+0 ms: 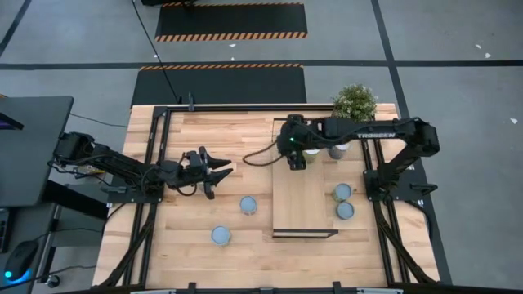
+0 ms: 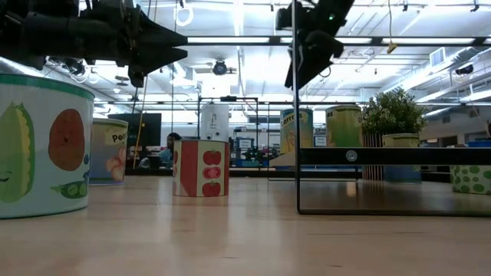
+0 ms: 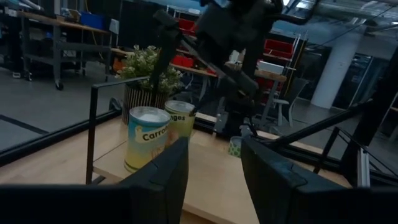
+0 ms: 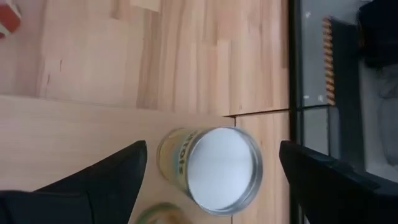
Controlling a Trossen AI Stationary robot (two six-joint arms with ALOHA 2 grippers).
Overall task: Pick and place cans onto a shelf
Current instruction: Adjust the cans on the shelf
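Hovering with jaws wide apart above a can (image 4: 221, 169) standing on the shelf (image 1: 304, 204), your right gripper (image 1: 296, 157) looks to have just placed it, so next fetch a table can (image 1: 248, 204); the left gripper (image 1: 214, 173) waits half-open, holding nothing.

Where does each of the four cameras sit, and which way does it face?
High: overhead, facing down on the shelf; both arms show.
Low: at tabletop height, facing level across the table; both grippers hang at the top.
Left wrist: on the left arm, facing the carrot can; own fingers below.
Right wrist: facing down on that can; open right gripper around it.
Shared: both wrist views show the carrot can.
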